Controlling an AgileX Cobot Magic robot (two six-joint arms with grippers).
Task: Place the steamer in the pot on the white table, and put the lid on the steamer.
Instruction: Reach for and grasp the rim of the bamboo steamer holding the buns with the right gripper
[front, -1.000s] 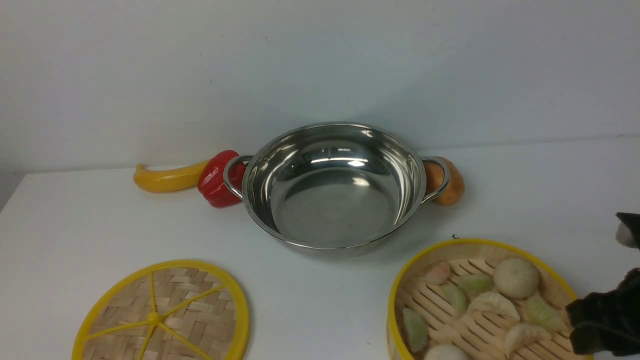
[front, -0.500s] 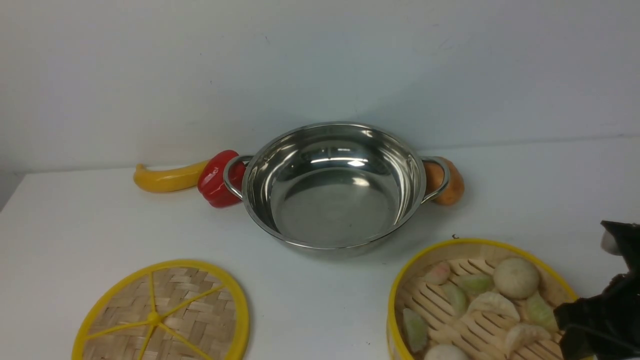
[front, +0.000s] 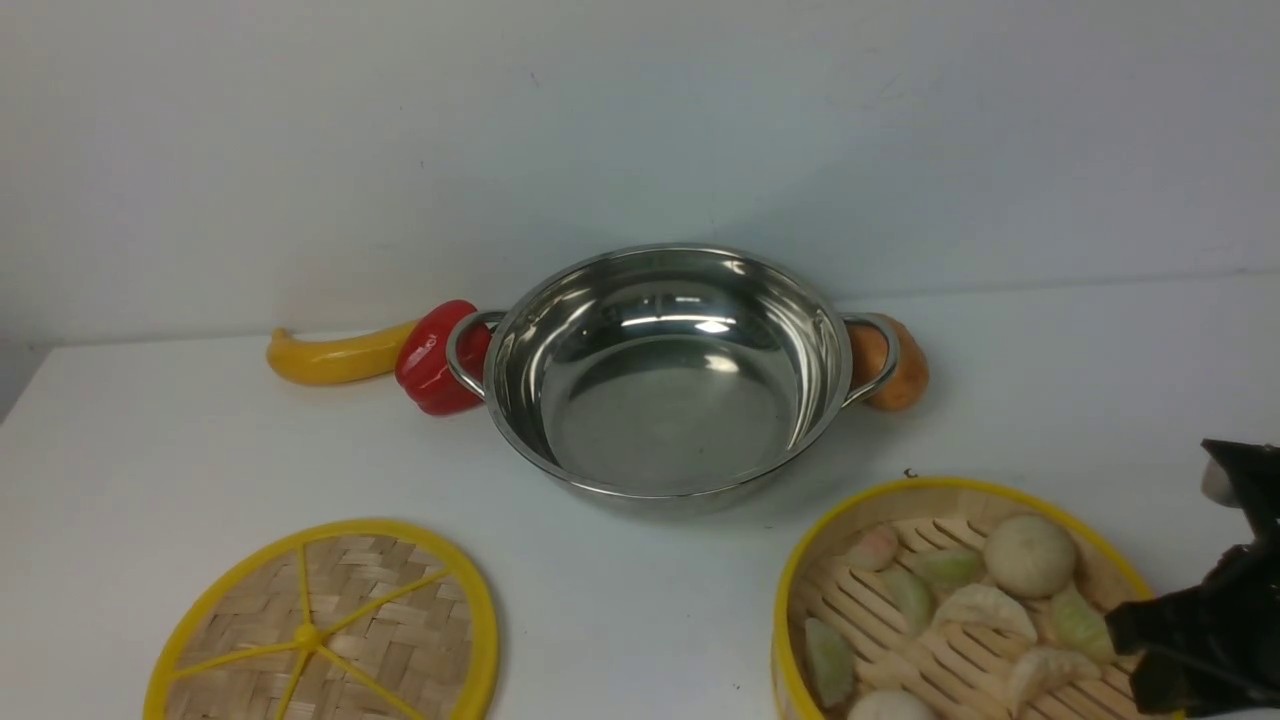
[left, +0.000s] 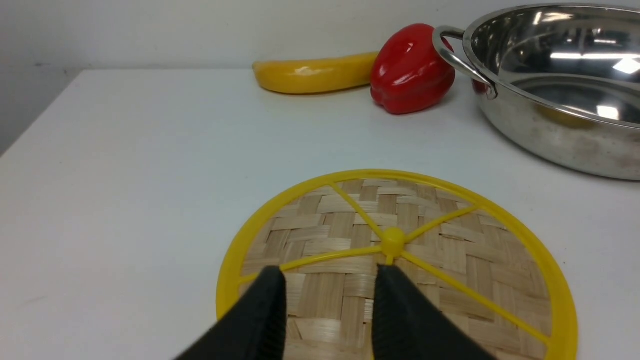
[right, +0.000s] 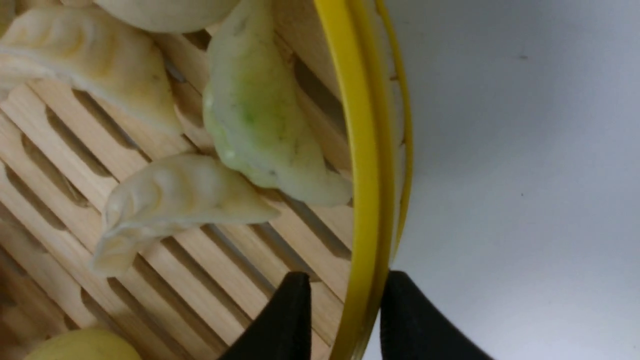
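Observation:
The steamer (front: 870, 600), a bamboo basket with a yellow rim and toy dumplings inside, stands on the white table (front: 150, 450) at the front right. My right gripper (front: 1135, 625) (right: 345, 280) straddles the steamer's right rim (right: 365, 150), one finger inside the wall and one outside, shut on it. The empty steel pot (front: 665, 400) (left: 550, 130) sits mid-table, behind the steamer and to its left. At the front left the flat woven lid (front: 330, 620) (left: 450, 250) lies on the table. My left gripper (left: 330, 272) hovers open over the lid, just short of its knob, holding nothing.
A yellow banana (front: 335, 355) and a red pepper (front: 430, 360) lie against the pot's left handle. An orange-brown fruit (front: 900, 375) sits behind the right handle. A pale wall rises just behind them. The table's left edge (front: 20, 400) falls away.
My right gripper has shifted left and down onto the steamer's rim, and its fingers have closed in on it. The left gripper, lid and pot have not moved.

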